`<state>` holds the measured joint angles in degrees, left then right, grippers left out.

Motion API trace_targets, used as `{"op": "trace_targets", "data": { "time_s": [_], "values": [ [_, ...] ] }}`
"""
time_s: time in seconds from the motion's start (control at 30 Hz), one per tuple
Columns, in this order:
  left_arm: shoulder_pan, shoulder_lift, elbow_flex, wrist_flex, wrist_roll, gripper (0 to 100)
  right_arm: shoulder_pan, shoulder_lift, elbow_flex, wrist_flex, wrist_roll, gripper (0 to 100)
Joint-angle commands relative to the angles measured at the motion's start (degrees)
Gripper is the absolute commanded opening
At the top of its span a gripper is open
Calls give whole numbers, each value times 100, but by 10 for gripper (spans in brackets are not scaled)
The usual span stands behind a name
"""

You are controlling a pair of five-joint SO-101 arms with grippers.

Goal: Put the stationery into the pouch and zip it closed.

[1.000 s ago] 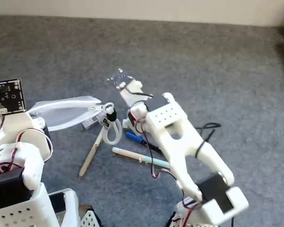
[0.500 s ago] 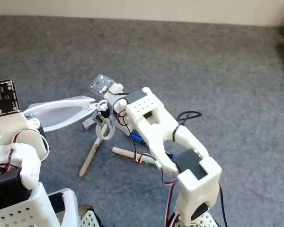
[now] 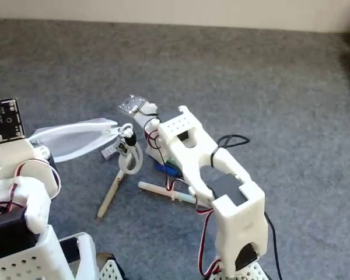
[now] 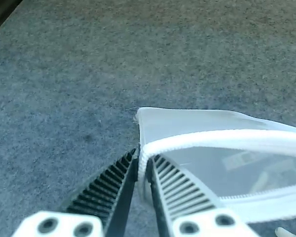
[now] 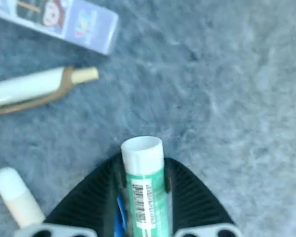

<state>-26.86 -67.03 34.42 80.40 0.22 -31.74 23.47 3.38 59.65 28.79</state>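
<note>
Left hand (image 4: 142, 158) is clamped on a corner of the translucent white zip pouch (image 4: 222, 158), whose mouth gapes over the grey carpet (image 4: 89, 74). Right hand (image 5: 143, 160) grips a green-and-white capped tube (image 5: 144, 192) near that mouth. Recommendation: feed the tube in lengthwise and release it only once inside.

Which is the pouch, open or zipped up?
Open: the pouch gapes, its zipper edges apart, with the left gripper pinching its rim.

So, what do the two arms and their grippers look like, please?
Both arms are white plastic with rows of small holes, black motors and thin red, black and white cables: the left arm and the right arm. The left gripper has black ribbed fingers on white bases; the right gripper has black fingers too.
</note>
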Motion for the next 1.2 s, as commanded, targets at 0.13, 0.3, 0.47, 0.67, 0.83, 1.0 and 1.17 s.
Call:
{"op": "trace_targets", "data": {
  "time_s": [0.13,0.3,0.47,0.67,0.83,1.0,1.17],
  "values": [
    [224,40,-84,-26,62,8,321,-92,-215,426,229,5],
    [233,40,-84,-35,62,8,444,-347,-189,426,229,5],
    [497,40,-92,-35,62,8,549,-1191,-4,435,-53,5],
    [875,48,-92,-237,70,8,760,-1982,470,418,-325,5],
    [1112,48,-92,-281,202,9,778,-2677,752,418,-879,5],
    [1305,66,-92,-510,220,8,901,-3582,1147,418,-1292,5],
    [1596,585,-136,-554,220,8,1165,-4602,1481,426,-1618,5]
  ]
}}
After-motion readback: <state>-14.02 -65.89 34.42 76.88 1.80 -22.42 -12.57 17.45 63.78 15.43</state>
